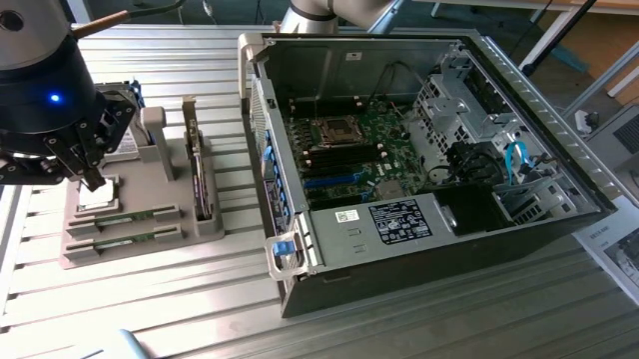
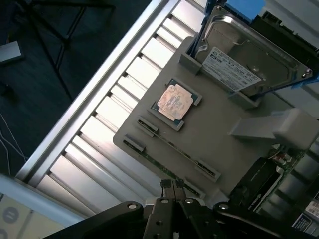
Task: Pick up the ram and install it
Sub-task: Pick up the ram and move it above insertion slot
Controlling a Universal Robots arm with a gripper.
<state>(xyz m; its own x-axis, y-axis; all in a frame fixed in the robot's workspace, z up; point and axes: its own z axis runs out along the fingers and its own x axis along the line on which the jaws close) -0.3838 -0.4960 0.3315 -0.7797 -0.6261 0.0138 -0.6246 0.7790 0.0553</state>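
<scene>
- The gripper (image 2: 172, 185) has its two fingers pressed together, with no gap between the tips and nothing between them.
- In the wrist view the closed tips hang over the edge of a grey holder (image 2: 219, 124). They are well above it.
- The holder sits on a slatted metal worktop (image 1: 150, 314), towards the exterior view's left and close to the worktop's edge.
- The outer ram stick (image 2: 160, 168) stands on edge in a long slot along the holder's edge. It is the part closest to the fingertips.
- The inner ram stick (image 2: 172, 148) lies in a parallel slot just beside it, one step further in from that edge.
- Both sticks are seated in their slots, and neither is touched by the fingers.
- A square processor chip (image 2: 174, 101) rests in a shallow recess further in from the sticks, near the middle of the holder.
- A silver hard drive (image 2: 249, 67) with a white label stands tilted in a bracket at the holder's far end.
- A board (image 1: 203, 183) stands on edge along the side of the holder that faces the computer.
- An open computer case (image 1: 559, 134) lies on its side on the worktop just beside the holder, towards the exterior view's right. Its motherboard (image 1: 349, 149) is exposed.
- In the exterior view the gripper is over the holder and well apart from the case.
</scene>
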